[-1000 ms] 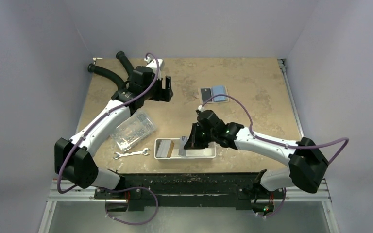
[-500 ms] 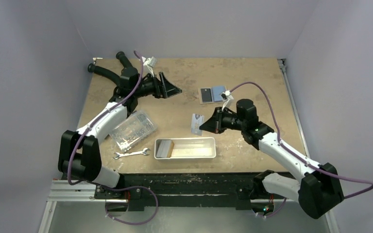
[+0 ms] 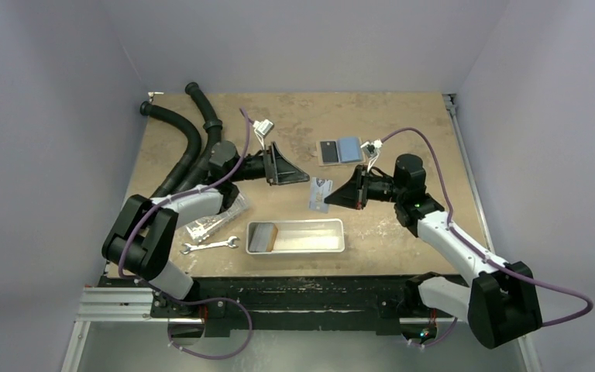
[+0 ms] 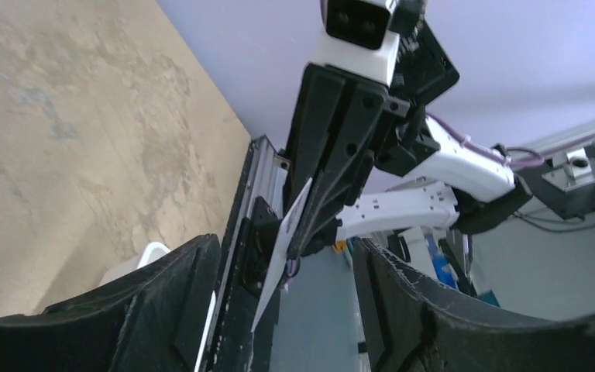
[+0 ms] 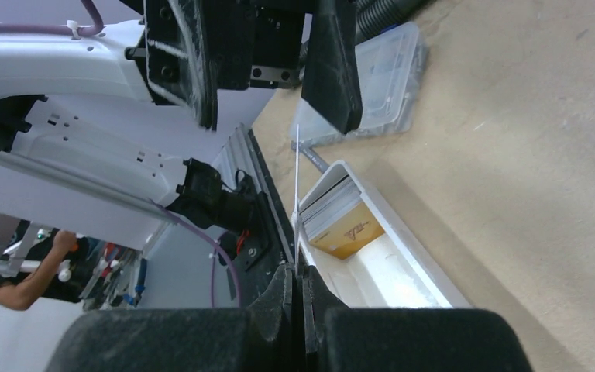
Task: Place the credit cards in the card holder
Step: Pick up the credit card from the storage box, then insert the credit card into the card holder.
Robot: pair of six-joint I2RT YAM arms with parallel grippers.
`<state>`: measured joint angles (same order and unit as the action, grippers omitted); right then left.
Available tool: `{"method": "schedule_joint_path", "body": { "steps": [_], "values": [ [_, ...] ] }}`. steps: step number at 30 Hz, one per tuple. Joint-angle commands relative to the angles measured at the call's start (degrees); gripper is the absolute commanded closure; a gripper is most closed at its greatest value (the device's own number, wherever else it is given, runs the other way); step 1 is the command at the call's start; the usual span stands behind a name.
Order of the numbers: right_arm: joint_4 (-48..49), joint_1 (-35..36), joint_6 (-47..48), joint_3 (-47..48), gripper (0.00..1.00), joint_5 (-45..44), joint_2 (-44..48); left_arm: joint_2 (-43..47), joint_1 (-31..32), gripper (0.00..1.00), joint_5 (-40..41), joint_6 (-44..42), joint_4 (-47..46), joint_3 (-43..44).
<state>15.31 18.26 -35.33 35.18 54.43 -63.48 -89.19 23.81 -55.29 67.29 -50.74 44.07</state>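
Card holder point(image 3: 349, 149) open flat, dark card point(image 3: 328, 151) on left panel, pale card point(image 3: 320, 194) upright in mid-air, card stack point(image 3: 264, 236) in tray point(image 3: 310, 222).

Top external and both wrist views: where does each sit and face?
Top external: above and behind the bases, looking down at the table; both arms show.
Left wrist: on the left arm, facing the right gripper and its card; own open fingers below.
Right wrist: facing the left gripper; own fingers shut on the card.
Shared: all show the card.

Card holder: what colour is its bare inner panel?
Light blue. The card holder shows it best in the top external view, beside a dark grey card.
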Motion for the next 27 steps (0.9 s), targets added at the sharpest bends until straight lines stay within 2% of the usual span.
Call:
{"method": "schedule_joint_path", "body": {
  "steps": [1,4,8,12,17,24,27],
  "values": [
    [3.55,-0.16,-1.02,2.09,1.0,5.41,-0.62,-0.02,1.63,0.35,-1.99,3.73,-8.29,-1.37],
    [2.99,-0.16,-0.82,2.26,1.0,5.55,-0.71,0.09,1.84,0.41,-2.66,5.83,-11.41,-3.55],
    [3.17,-0.16,-0.77,2.31,1.0,6.53,-1.56,-0.62,3.0,0.57,-4.22,9.59,-17.14,-6.29],
    [4.55,-0.16,-1.31,1.78,1.0,6.99,-2.23,-0.49,3.65,0.65,-5.14,10.18,-18.21,-7.1],
    [5.94,-0.16,-1.93,1.23,1.0,7.34,-3.17,-0.64,4.26,0.79,-5.7,6.48,-12.43,-6.85],
    [5.43,-0.16,-1.76,1.34,1.0,7.0,-3.05,-0.56,5.23,0.86,-6.26,2.73,-6.91,-5.88],
    [4.84,-0.16,-1.44,1.7,1.0,6.68,-3.14,-0.11,5.28,0.99,-5.47,-2.64,1.85,-4.07]
  ]
}}
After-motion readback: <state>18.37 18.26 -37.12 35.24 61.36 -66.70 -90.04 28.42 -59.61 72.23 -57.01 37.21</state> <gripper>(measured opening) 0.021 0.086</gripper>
